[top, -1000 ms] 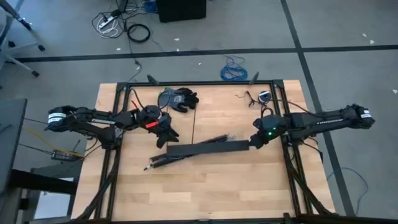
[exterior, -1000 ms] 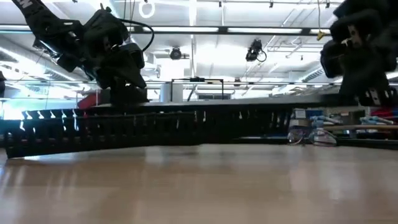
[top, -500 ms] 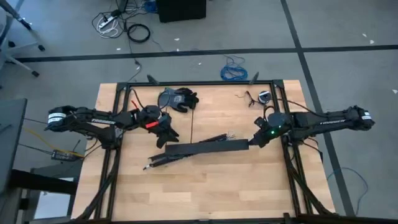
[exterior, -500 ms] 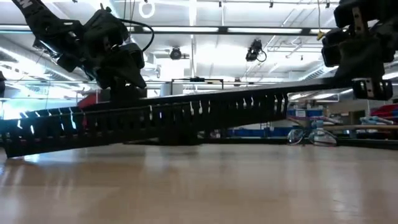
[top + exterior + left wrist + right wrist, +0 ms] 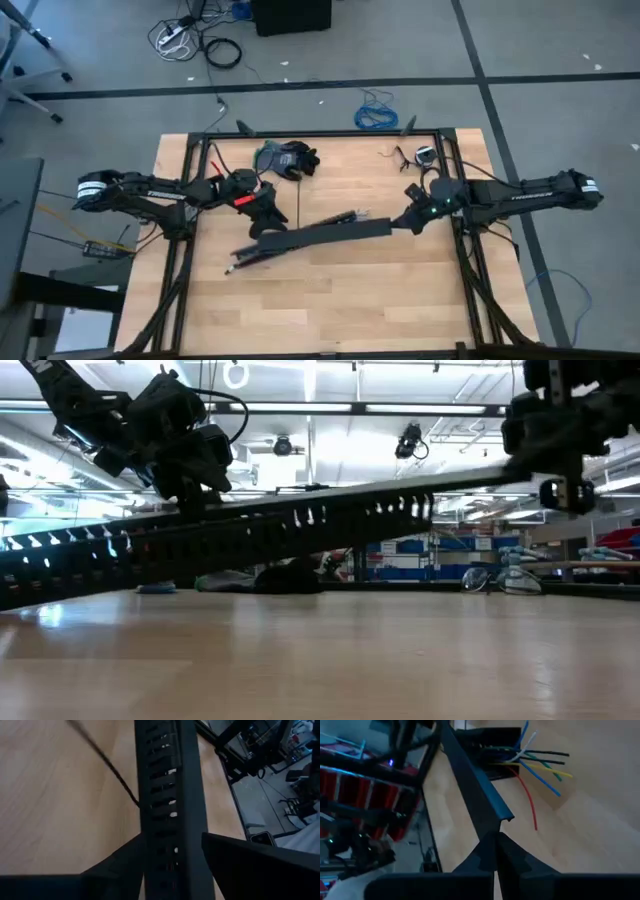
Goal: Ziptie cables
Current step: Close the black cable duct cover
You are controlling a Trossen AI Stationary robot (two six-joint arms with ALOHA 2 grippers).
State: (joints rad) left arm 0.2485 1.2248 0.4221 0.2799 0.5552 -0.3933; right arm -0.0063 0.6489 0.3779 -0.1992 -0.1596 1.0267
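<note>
A long black slotted strip (image 5: 325, 233) spans the middle of the table, slanting in the low view (image 5: 300, 525) with its right end raised. My left gripper (image 5: 265, 228) is shut on its left end, my right gripper (image 5: 400, 222) on its right end. The cables (image 5: 300, 243), thin coloured wires, lie in a channel on the table under and beside the strip. Their coloured ends (image 5: 535, 757) stick out of a black channel in the right wrist view. One dark cable (image 5: 107, 765) runs beside the strip. My left gripper has the strip's left end between its two fingers, one on each long side (image 5: 150, 845), coming from above and lying across it. That end stays low by the table. My right gripper pinches the strip's thin right-end edge (image 5: 492, 817) between its fingers, coming from the table's right. That end is lifted clear.
A dark glove-like heap (image 5: 288, 158) lies near the far edge, and a small round item (image 5: 425, 155) sits far right. Black frame rails (image 5: 190, 200) run along the table's sides. Bare wood (image 5: 330, 300) lies toward the near edge.
My right gripper has gone up and a little toward the far edge, raising the strip's right end. The strip has tipped from lying level to slanting, its left end staying low at my left gripper. More of the cables' channel shows beside it.
</note>
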